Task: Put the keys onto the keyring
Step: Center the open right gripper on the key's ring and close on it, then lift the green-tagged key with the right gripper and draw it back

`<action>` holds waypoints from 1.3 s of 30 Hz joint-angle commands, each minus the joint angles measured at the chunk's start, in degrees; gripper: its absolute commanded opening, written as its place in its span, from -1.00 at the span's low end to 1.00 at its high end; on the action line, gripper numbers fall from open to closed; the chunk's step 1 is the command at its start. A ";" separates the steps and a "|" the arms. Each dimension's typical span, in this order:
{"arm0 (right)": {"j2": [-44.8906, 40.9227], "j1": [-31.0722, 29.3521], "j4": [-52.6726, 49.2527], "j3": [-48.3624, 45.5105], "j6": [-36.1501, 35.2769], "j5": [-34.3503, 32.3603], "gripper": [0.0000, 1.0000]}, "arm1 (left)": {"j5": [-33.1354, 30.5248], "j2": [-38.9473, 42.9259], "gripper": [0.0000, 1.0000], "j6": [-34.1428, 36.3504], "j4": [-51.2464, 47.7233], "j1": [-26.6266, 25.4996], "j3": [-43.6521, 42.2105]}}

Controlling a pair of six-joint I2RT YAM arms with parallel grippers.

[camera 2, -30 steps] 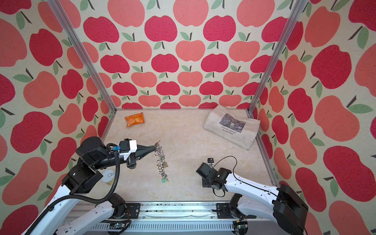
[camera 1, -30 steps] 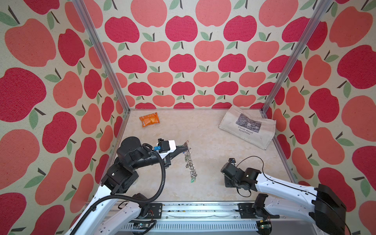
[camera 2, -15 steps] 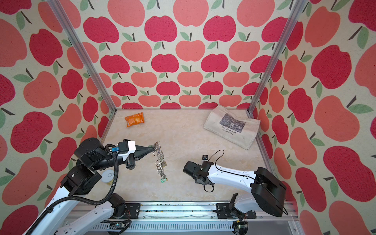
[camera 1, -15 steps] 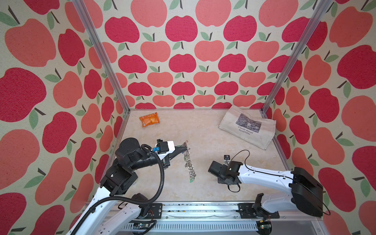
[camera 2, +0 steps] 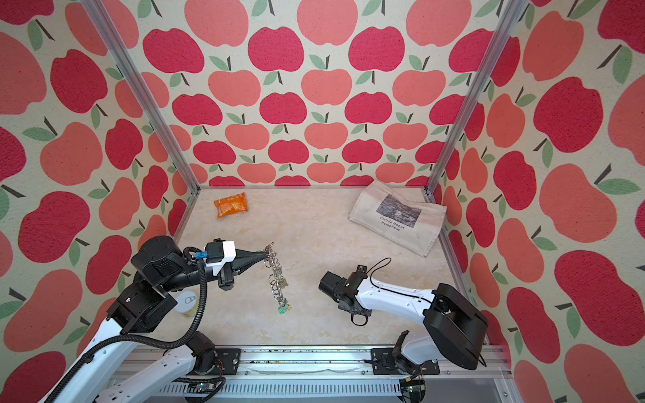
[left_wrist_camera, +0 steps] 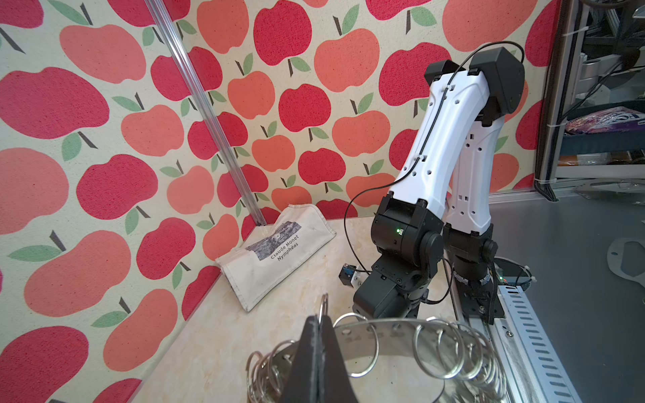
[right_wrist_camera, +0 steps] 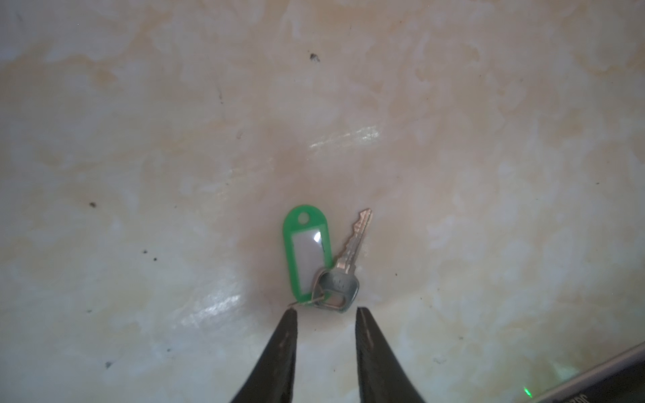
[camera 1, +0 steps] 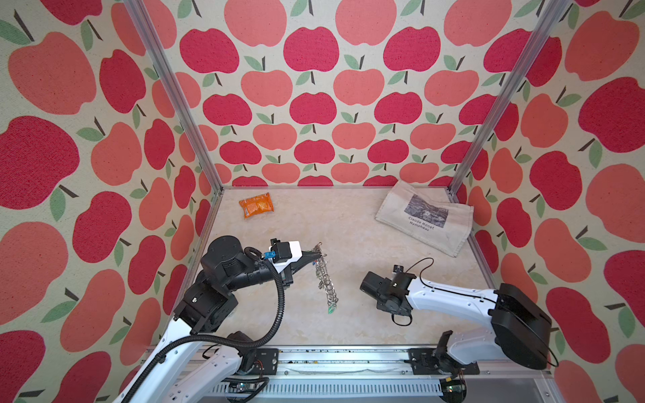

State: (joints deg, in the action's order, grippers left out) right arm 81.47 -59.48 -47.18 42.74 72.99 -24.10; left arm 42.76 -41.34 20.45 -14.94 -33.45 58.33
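the right arm [camera 1: 450,296] has swung left toward the middle of the table since a second ago, while the left gripper [camera 1: 316,254] has kept its place, jaws pressed shut on a wire ring [left_wrist_camera: 324,307] at the far end of the keyring [camera 1: 325,281], which hangs edge-on with a green tag [camera 1: 331,308] at its near, low end. right of it, the right gripper [right_wrist_camera: 326,314] points down with jaws narrowly apart and empty, and a silver key [right_wrist_camera: 349,258] with a green label [right_wrist_camera: 307,251] lies on the table [right_wrist_camera: 139,174] just beyond its tips.
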 commanded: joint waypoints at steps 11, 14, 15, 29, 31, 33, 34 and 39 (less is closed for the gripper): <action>2.62 2.19 5.44 0.32 -0.85 0.80 -0.26 | -1.42 -0.40 -1.00 2.12 -0.79 -0.85 3.12; 2.93 2.57 5.29 -0.33 -0.32 1.53 -0.33 | -1.37 -0.66 -1.00 2.09 -0.80 -0.84 3.31; 2.98 2.64 5.10 -0.46 0.01 1.84 -0.38 | -1.37 -0.69 -1.00 2.14 -0.79 -0.83 3.35; 1.70 -0.68 1.46 -2.58 4.14 5.60 -0.69 | -1.28 -0.84 -1.00 1.97 -1.28 -1.01 4.25; 1.13 -1.73 0.28 -2.25 4.33 4.82 -0.69 | -1.44 -0.74 -1.00 2.12 -1.56 -1.08 4.58; 0.63 -2.66 -0.78 -1.99 4.70 4.25 -0.69 | -1.55 -0.67 -1.00 2.18 -1.67 -1.10 4.77; 0.37 -3.01 -1.34 -1.96 4.84 4.05 -0.69 | -1.54 -0.67 -1.00 2.20 -1.71 -1.09 4.71; -0.48 -3.78 -1.36 -3.49 5.90 4.14 -0.90 | -1.62 -0.61 -1.00 2.15 -1.73 -1.08 4.73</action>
State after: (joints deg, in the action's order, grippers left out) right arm 82.17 -62.81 -45.78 40.62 77.32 -20.05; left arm 41.32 -42.74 21.98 -17.87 -34.28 60.82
